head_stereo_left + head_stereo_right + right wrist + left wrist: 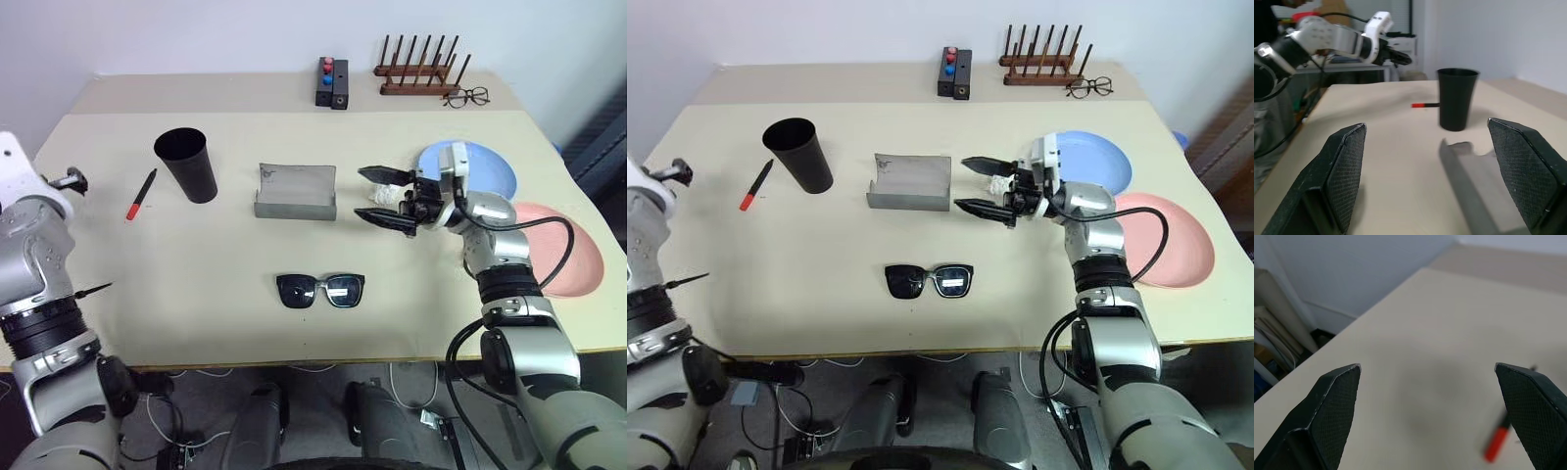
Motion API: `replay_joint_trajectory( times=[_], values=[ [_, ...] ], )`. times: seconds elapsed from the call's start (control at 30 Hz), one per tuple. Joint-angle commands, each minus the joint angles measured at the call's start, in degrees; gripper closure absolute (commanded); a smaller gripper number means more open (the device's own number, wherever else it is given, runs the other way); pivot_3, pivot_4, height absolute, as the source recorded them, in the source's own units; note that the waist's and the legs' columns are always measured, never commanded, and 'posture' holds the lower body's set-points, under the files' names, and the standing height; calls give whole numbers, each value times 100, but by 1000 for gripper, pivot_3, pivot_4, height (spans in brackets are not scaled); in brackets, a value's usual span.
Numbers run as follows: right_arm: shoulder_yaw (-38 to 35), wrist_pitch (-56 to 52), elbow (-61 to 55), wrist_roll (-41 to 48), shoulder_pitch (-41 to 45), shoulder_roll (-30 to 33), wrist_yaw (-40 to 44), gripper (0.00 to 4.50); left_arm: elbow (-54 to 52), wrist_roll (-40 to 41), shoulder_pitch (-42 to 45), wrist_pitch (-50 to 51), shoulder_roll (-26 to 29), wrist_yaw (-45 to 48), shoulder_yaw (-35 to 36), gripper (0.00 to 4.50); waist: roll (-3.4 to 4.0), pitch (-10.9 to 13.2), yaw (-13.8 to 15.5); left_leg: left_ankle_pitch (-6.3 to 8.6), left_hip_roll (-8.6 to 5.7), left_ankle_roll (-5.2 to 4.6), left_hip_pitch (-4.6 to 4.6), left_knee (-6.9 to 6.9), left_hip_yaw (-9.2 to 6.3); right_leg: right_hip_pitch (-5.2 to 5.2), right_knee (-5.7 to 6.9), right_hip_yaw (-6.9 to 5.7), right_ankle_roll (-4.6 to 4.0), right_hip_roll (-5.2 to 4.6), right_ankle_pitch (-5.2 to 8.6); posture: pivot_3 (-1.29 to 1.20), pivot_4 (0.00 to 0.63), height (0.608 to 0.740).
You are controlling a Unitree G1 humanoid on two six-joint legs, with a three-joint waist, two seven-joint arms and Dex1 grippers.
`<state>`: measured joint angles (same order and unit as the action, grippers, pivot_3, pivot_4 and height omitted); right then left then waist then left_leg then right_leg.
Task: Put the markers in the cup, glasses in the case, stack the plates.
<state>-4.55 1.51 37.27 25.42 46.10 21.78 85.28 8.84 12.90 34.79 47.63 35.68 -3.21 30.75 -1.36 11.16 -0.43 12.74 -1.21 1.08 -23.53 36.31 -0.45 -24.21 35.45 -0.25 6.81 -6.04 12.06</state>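
The black cup [186,163] stands upright at the table's back left. One marker [140,194], dark with a red end, lies just left of it. The grey case [296,192] sits open mid-table, and the black sunglasses [320,290] lie in front of it. At the right, the blue plate [490,168] and the pink plate [570,250] lie side by side. My right gripper [360,193] hovers open and empty just right of the case, pointing left. My left gripper [1426,366] is open and empty over the table's left edge, left of the marker [1497,448].
On a second table behind stand a black block with red and blue tops [331,83], a wooden peg rack [419,74] and thin clear eyeglasses [468,96]. My right arm reaches over the blue plate's near side. Beyond the table's left edge stand stacked items [1273,333].
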Motion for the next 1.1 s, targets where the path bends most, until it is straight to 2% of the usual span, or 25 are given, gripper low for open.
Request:
replay_joint_trajectory(
  times=[0.03,0.1,0.23,0.43,0.67,1.0,1.1],
  values=[
    [-3,-62,-338,60,7,-49,-85,450,880,-132,190,-494,342,679,-439,30,0,0,-13,0,0,0,0,0,1,0,0,0,0,0,0,0,150,740],
    [7,-101,-426,69,-18,-67,-116,450,1375,-307,359,-778,507,1012,-839,30,0,0,-22,0,0,0,0,-1,0,-1,2,0,0,1,0,0,150,740],
    [-26,-181,-586,113,-84,-64,-195,450,2868,-601,1250,-1227,687,1756,-1568,30,-1,-1,-26,-1,2,1,0,0,-2,-1,2,-2,0,6,0,0,150,740],
    [-63,-300,-897,169,-256,-43,-328,450,4620,-1037,2345,-1744,691,2251,-2216,30,-2,-1,-59,-1,3,0,0,-5,2,-2,-1,-3,1,7,0,0,150,740],
    [-113,-583,-1439,266,-449,34,-591,450,5496,-1092,2902,-1731,619,2229,-2256,30,-3,-1,-63,-1,7,-1,-1,-6,4,-9,4,-3,1,9,0,0,150,740],
    [-147,-719,-1665,320,-523,99,-811,450,6223,-885,3070,-1435,372,1752,-1967,30,-3,-1,-43,-1,7,-2,-3,0,3,-8,8,-3,2,9,0,0,150,740],
    [-158,-701,-1662,334,-535,124,-821,450,6297,-847,3098,-1464,323,1593,-1854,884,-3,-1,-42,-1,7,-2,-2,0,2,-8,12,-2,2,9,0,0,150,740]
  ],
)
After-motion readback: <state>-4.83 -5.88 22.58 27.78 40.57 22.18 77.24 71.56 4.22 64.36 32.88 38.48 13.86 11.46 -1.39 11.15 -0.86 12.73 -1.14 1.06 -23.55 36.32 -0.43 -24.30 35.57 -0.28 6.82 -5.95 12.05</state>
